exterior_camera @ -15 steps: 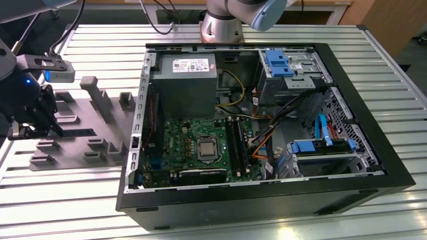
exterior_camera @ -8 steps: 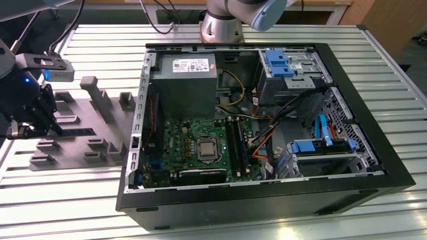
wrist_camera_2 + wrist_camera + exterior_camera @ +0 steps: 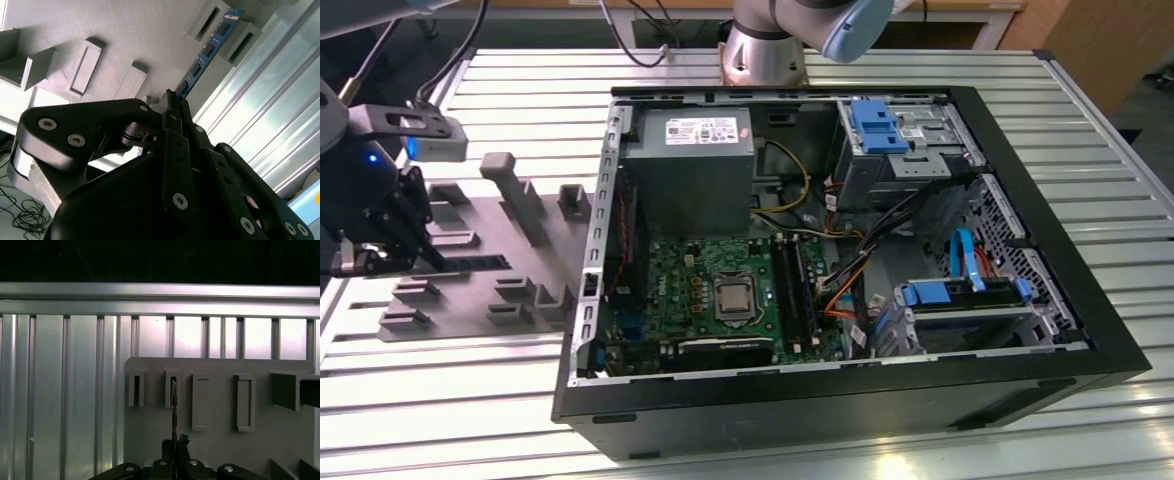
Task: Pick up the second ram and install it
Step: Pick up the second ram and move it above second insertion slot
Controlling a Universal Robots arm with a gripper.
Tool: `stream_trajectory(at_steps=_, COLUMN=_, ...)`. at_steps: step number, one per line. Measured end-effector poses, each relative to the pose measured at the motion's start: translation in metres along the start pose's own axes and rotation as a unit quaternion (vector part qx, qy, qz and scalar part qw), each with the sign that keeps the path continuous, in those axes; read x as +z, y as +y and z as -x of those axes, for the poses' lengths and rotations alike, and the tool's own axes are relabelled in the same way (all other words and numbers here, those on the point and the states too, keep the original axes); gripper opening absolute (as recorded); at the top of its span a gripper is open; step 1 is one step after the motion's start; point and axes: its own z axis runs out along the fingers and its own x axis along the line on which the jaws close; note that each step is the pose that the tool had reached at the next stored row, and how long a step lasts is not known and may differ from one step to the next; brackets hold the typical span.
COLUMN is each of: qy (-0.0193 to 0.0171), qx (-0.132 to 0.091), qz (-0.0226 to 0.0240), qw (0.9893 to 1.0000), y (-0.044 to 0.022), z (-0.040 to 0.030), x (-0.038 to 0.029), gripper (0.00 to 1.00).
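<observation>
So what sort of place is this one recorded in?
Probably a robotics lab bench set up for PC assembly: a slatted aluminium table carries an open computer case with its motherboard exposed, and beside it a grey fixture plate, where the pincer grips the second ram.

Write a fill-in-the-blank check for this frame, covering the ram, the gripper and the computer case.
1. The gripper is shut on the second ram at one ____.
2. The fixture beneath the ram's far end is ____ in colour.
3. The computer case lies to the exterior view's ____ of the fixture.

Missing words: end; grey; right.
</observation>
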Motion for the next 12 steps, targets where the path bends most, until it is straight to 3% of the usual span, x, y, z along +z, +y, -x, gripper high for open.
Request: stream_trajectory(at_steps=12, qy=0.0000, qx=0.000, qz=0.0000, qw=1.0000, y=-0.0001, z=0.0000, x=-0.0044, gripper=0.14)
